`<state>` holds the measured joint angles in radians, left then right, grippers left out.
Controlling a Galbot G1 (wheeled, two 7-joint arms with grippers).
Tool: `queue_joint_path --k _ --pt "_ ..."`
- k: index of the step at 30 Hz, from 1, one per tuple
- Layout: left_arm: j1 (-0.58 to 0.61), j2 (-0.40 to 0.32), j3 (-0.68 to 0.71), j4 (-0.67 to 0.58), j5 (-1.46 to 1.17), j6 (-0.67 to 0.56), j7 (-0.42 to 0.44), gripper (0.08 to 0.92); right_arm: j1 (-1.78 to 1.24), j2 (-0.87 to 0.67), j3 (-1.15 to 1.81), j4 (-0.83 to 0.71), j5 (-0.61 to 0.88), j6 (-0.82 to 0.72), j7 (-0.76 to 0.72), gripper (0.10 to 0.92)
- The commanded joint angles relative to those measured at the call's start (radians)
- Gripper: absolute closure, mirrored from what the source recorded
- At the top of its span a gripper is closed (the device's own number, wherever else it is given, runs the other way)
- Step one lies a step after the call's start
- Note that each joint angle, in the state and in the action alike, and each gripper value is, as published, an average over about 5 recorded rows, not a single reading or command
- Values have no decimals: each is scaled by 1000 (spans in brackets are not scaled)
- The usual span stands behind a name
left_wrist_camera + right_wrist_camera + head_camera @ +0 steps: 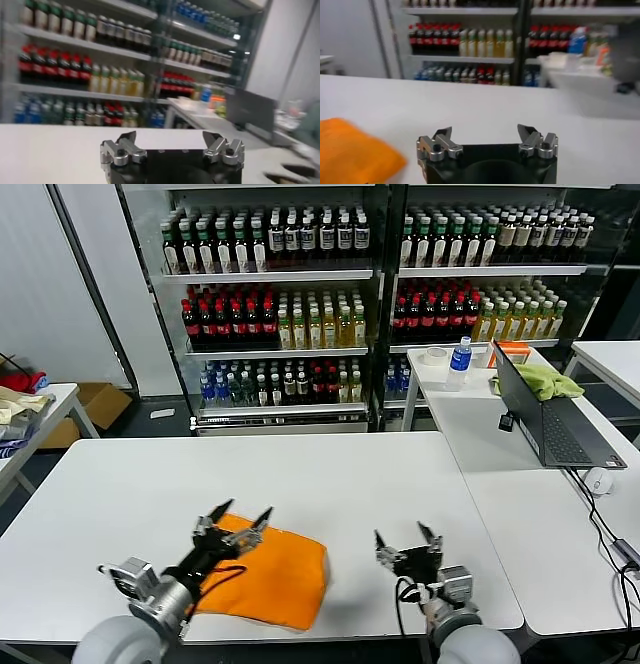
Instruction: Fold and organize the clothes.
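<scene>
One orange T-shirt (268, 574), folded into a rough rectangle, lies on the white surface (130, 494) near its front edge; the head view shows most of it, the right wrist view only a corner, the left wrist view none of it. Two hands: left hand (236, 519) raised just above the shirt's far left corner, fingers spread wide and holding nothing; right hand (407, 540) poised over bare surface just right of the shirt, likewise spread and empty. Both point forward toward the drinks shelves (290, 274).
</scene>
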<state>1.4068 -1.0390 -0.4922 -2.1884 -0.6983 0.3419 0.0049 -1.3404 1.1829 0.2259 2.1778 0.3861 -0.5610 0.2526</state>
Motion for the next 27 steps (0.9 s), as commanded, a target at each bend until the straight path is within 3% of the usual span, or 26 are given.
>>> queue_joint_path --k 1,21,27 --pt "24 39 -198 36 26 -32 -15 181 87 -40 -258 -67 161 -18 -43 203" --pt "56 4 -202 36 86 -31 -17 177 179 -14 -313 -204 271 -18 -3 203" --pt "57 -1 -198 36 90 -31 -19 177 189 5 -310 -228 281 -17 -4 293"
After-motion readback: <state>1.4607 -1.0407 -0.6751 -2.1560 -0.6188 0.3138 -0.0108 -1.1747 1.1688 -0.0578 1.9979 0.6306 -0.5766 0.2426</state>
